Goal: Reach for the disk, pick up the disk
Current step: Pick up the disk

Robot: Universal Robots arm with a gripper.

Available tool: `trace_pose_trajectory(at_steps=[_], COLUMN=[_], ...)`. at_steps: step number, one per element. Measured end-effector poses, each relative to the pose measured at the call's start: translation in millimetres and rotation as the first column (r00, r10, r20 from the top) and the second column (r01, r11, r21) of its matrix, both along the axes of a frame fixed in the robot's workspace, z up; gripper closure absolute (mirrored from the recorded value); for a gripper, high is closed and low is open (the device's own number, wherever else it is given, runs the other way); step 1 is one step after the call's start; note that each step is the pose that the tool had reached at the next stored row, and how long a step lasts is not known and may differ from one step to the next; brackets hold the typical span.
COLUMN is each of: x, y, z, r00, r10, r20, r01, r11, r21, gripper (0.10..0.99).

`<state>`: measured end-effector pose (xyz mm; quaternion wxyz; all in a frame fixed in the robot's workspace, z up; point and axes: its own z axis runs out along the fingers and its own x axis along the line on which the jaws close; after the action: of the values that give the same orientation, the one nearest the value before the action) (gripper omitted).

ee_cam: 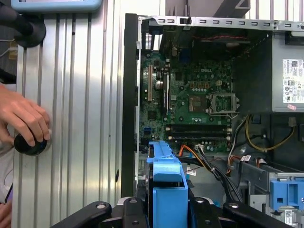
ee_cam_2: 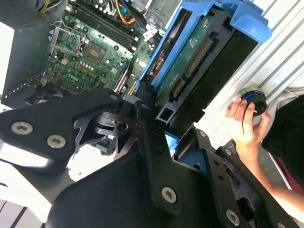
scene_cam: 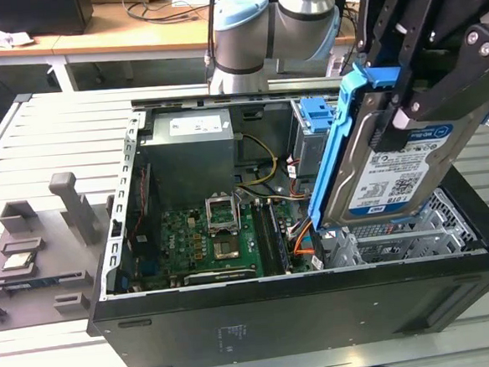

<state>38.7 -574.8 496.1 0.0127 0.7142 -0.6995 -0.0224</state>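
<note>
The disk (scene_cam: 403, 168) is a silver hard drive with a white-and-blue label and a bright blue side bracket (scene_cam: 331, 156). It hangs tilted above the drive cage of the open computer case, at the exterior view's right. My black gripper (scene_cam: 415, 96) is shut on its upper end. In the second wrist view the disk (ee_cam_2: 199, 66) shows its connector edge and blue bracket between the black gripper links (ee_cam_2: 142, 137). In the first wrist view the blue bracket of the disk (ee_cam: 166, 185) stands up between the gripper's links.
The open case (scene_cam: 303, 305) holds a green motherboard (scene_cam: 206, 236), a power supply (scene_cam: 192, 153) and orange and black cables (ee_cam: 213, 164). A blue latch (scene_cam: 315, 115) sits behind the disk. A grey holder with posts (scene_cam: 54, 222) stands at the exterior view's left. A person's hand (ee_cam: 23, 118) holds a black knob on the slatted table.
</note>
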Motion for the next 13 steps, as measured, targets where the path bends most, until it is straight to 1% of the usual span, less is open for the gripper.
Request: trace_pose_trajectory(at_steps=[9,13], x=[14.6,24.9], y=[1.6,2.4], z=[-0.1,-0.7], r00=[1.0000,1.0000], r10=[0.000,0.000], r20=[0.0000,0.0000], r01=[0.000,0.000], r11=[1.0000,1.0000], r21=[-0.001,-0.001], gripper=[0.722,0.722])
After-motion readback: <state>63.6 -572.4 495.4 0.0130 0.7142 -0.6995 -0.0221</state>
